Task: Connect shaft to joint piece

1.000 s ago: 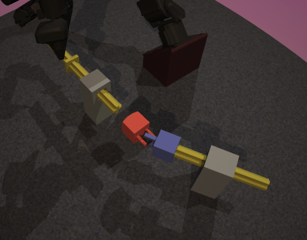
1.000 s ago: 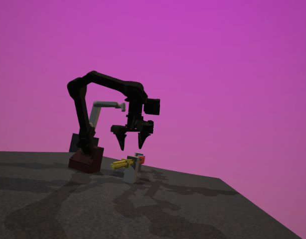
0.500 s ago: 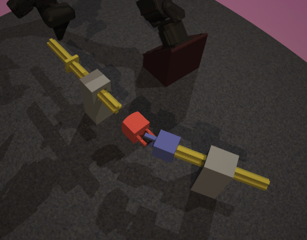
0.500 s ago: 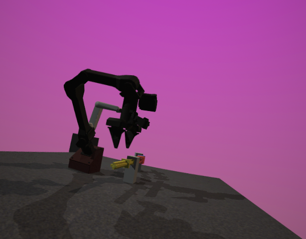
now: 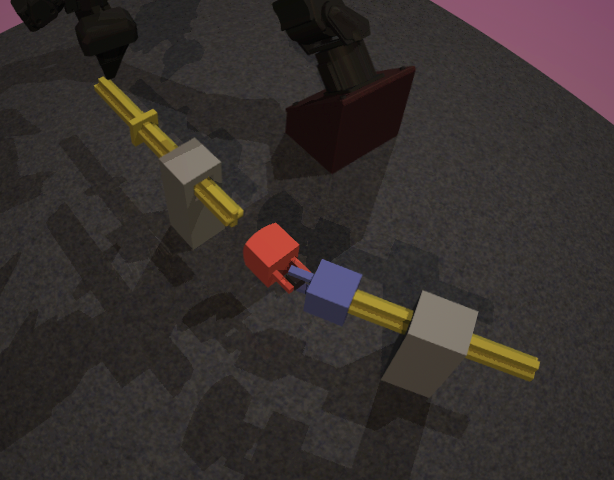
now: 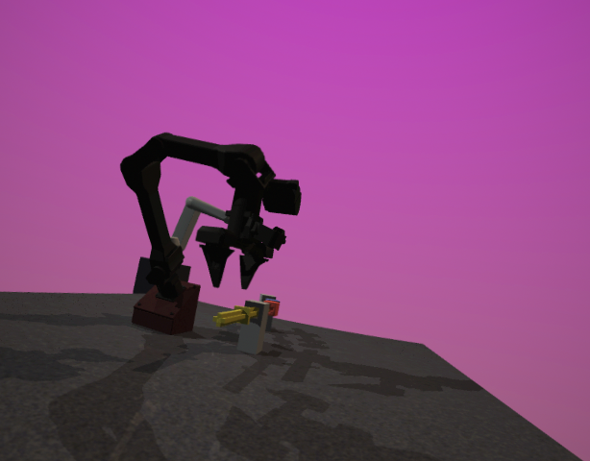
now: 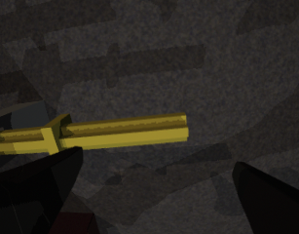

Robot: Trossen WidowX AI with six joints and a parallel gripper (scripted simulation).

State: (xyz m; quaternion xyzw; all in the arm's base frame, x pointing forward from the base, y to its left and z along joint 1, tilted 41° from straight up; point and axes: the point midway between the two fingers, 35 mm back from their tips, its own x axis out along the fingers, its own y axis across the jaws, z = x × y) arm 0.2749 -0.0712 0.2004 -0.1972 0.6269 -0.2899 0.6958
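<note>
From here I see two pale blocks on the bench (image 5: 307, 413) (image 6: 334, 422), and the nearer-to-the-arm block (image 5: 190, 165) (image 6: 253, 327) is my landmark: one of the two yellow shafts, the collared shaft (image 5: 118, 100) (image 6: 228, 317) (image 7: 125, 136), runs through it, with the single red joint piece (image 5: 271, 245) (image 6: 273, 307) just beyond its inner end, apart from it. Farther off, past the one blue piece (image 5: 334, 281), stand the other shaft (image 5: 382, 307) and other block (image 5: 444, 320), while the one dark red base (image 5: 372, 118) (image 6: 184, 315) sits to the landmark's side, leaving the shaft's line unobstructed. The end effector (image 6: 231, 287) (image 7: 160, 162) is spread wide, grasping nothing, above the collared shaft's outer side.

The hand (image 5: 109, 69) (image 6: 230, 287) (image 7: 160, 162) — mostly cut off by the top view's upper edge, finger bases outside the wrist view.
</note>
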